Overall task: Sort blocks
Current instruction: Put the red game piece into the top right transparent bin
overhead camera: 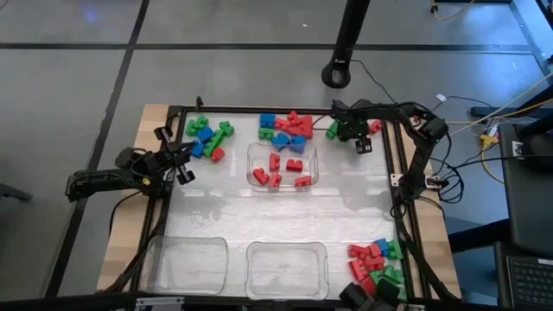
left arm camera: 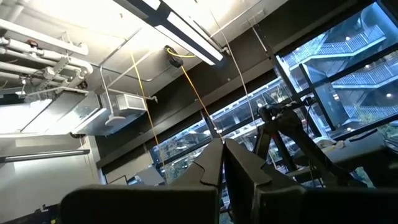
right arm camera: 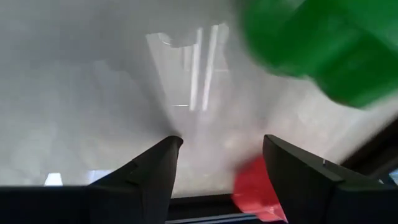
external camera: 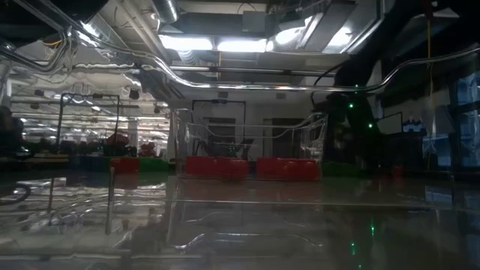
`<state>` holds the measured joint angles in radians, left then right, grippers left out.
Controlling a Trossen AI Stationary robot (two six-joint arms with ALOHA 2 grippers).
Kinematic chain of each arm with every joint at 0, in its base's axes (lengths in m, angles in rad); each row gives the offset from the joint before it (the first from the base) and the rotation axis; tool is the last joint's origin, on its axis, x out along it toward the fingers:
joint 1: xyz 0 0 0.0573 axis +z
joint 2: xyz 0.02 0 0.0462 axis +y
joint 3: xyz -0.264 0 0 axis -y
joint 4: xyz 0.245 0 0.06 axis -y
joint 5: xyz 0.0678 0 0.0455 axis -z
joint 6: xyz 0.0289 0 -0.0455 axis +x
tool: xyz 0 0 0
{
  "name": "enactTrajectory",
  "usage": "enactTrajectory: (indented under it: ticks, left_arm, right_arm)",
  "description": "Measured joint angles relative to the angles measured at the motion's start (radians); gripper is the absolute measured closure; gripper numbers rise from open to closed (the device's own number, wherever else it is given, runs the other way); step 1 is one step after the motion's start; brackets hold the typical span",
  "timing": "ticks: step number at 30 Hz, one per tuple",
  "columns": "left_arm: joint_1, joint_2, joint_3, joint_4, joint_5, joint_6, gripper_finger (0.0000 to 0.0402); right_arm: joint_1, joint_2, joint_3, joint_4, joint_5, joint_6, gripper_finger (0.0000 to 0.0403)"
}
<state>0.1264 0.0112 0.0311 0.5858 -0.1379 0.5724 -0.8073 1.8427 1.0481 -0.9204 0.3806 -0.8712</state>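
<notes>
Seen from overhead, your left gripper [overhead camera: 183, 162] waits clenched and empty at the table's [overhead camera: 285, 220] left edge, well to the left of the tray holding red blocks [overhead camera: 282, 164], which serves as the marker here. Its wrist camera looks up past the two closed fingers [left arm camera: 214, 165] at ceiling lights and windows.

Between that gripper and the marker tray lies a cluster of green, blue and red blocks [overhead camera: 208, 140]. Five or so red blocks [overhead camera: 278, 169] lie inside the marker tray itself. Just behind it a mixed heap of blue and red blocks [overhead camera: 286, 130] sits on the table. Well in front of it stand two more clear trays [overhead camera: 235, 267], side by side at the near edge.

To the right of the marker tray, at its far corner, your right gripper [overhead camera: 360, 134] hangs with its fingers apart and nothing between them. A green block [overhead camera: 332, 130] lies just beside it on the tray side, and a red block [overhead camera: 374, 126] just beyond it. The right wrist view shows the parted fingers [right arm camera: 158, 168] over bare table, a green block [right arm camera: 323, 46] ahead and a red block [right arm camera: 255, 186] near one fingertip.

Far off at the near right corner sits another pile of red, green and blue blocks [overhead camera: 377, 263].

No brand, label or writing can be read anywhere.
</notes>
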Motion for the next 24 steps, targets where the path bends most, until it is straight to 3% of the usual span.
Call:
enactTrajectory:
  ticks: [6, 12, 15, 24]
  left_arm:
    - [0.000, 0.000, 0.000, 0.000, 0.000, 0.000, 0.0396]
    - [0.000, 0.000, 0.000, 0.001, 0.000, 0.000, 0.0396]
    - [0.000, 0.000, 0.000, 0.001, 0.000, 0.000, 0.0396]
    - [0.000, 0.000, 0.000, 0.001, 0.000, 0.000, 0.0396]
  right_arm:
    - [0.032, -0.026, 0.002, -0.027, 0.025, 0.060, 0.0165]
    - [-0.034, -0.052, 0.050, -0.042, 0.162, 0.183, 0.0165]
    - [-0.074, -0.052, 0.056, -0.048, 0.175, 0.202, 0.0165]
    - [-0.122, -0.044, 0.036, -0.017, 0.198, 0.077, 0.0165]
